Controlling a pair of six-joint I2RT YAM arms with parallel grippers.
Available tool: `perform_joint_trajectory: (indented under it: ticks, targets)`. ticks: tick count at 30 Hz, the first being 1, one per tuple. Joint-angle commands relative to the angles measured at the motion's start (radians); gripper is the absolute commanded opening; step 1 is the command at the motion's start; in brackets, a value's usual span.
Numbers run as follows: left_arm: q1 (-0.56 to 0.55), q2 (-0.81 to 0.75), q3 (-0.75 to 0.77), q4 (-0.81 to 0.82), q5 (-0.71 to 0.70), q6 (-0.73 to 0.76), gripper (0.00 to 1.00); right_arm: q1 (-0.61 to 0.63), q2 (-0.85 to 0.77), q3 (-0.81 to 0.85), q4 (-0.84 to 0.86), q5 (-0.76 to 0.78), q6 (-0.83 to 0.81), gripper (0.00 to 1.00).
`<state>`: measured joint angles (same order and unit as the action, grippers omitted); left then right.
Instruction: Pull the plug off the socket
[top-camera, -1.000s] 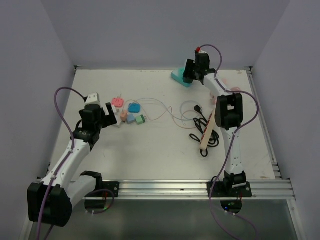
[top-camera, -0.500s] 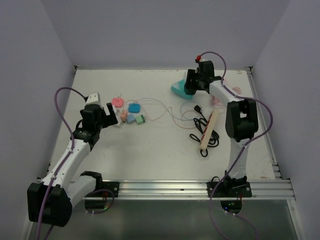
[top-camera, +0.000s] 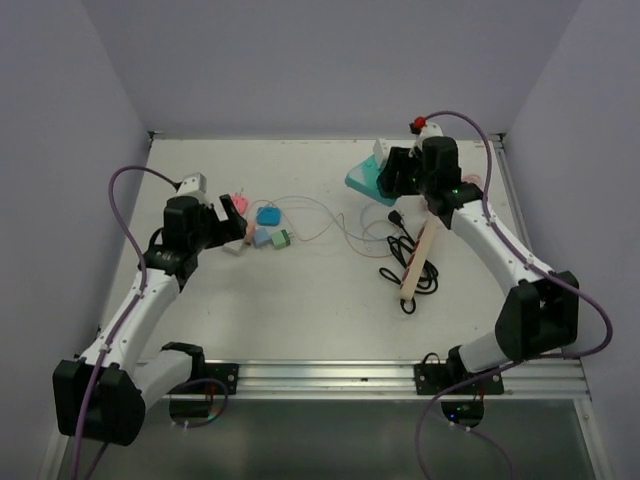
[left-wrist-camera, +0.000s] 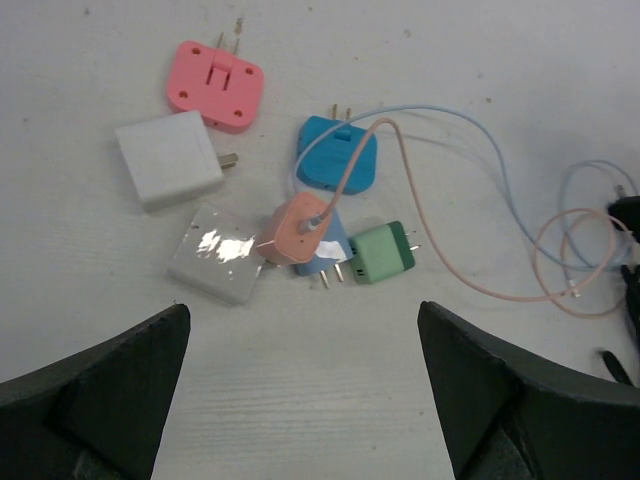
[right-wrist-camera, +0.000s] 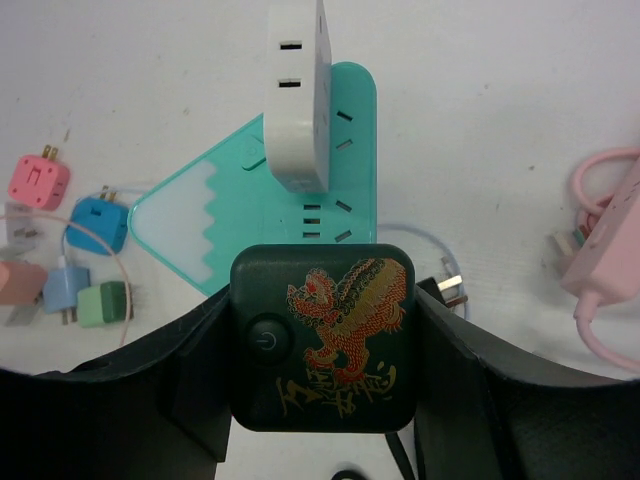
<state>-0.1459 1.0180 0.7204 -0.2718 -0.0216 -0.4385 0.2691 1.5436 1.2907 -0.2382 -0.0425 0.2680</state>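
Note, against the frame a second back, the right arm's elbow swung out toward 3 o'clock and the right gripper (top-camera: 400, 178) drawn slightly toward 6 o'clock over the socket. Note also the left gripper (left-wrist-camera: 300, 335) shifted a little toward 1 o'clock. Locate the matte white table (top-camera: 300, 310) first, then the teal socket (right-wrist-camera: 352, 130) at 1 o'clock in the top view: a flat, hard plastic wedge with a white wave pattern. Find the white adapter (right-wrist-camera: 297, 100) standing in its far outlets, boxy and smooth. Locate the black plug (right-wrist-camera: 323, 338) at the socket's 6 o'clock end: square, round-cornered, glossy, printed with a red-and-gold beast and fitted with a round button. Read the right jaws as clamped on the plug's two side faces, and the left jaws as wide apart, holding nothing. Cannot tell whether seated or already free of the outlets. Expect a light, rigid body with slick faces and pins gripping firmly. Hold on the flat sides, pull straight along the pins and avoid rocking. Expect the light socket to lift along unless restrained. Disregard the pink adapter (left-wrist-camera: 214, 86), blue adapter (left-wrist-camera: 337, 155) and green adapter (left-wrist-camera: 381, 252) toward 9 o'clock.
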Motion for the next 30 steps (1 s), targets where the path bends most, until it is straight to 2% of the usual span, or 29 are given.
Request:
perform_joint_trajectory:
  ticks: [1,4,8,11,15,19,26,30]
  targets:
    - [0.002,0.025,0.080,0.000,0.172,-0.097,1.00,0.053,-0.159,-0.097,0.091,-0.028,0.036,0.00]
    - [-0.026,0.051,0.108,0.009,0.229,-0.157,1.00,0.096,-0.230,-0.185,0.093,-0.040,0.053,0.00]
    - [-0.136,0.115,0.160,0.011,0.241,-0.200,1.00,0.159,-0.324,-0.274,0.091,-0.138,0.050,0.00]
    - [-0.213,0.160,0.175,0.029,0.255,-0.232,1.00,0.212,-0.367,-0.352,0.092,-0.157,0.030,0.00]
    - [-0.248,0.198,0.148,0.097,0.356,-0.289,1.00,0.248,-0.399,-0.467,0.148,-0.229,0.034,0.00]
    - [-0.268,0.208,0.136,0.102,0.351,-0.290,1.00,0.314,-0.375,-0.505,0.148,-0.258,-0.033,0.00]
    - [-0.276,0.202,0.131,0.042,0.325,-0.203,1.00,0.392,-0.283,-0.501,0.111,-0.300,-0.173,0.00]
    - [-0.279,0.183,0.119,0.010,0.292,-0.186,1.00,0.426,-0.243,-0.484,0.103,-0.280,-0.248,0.08]
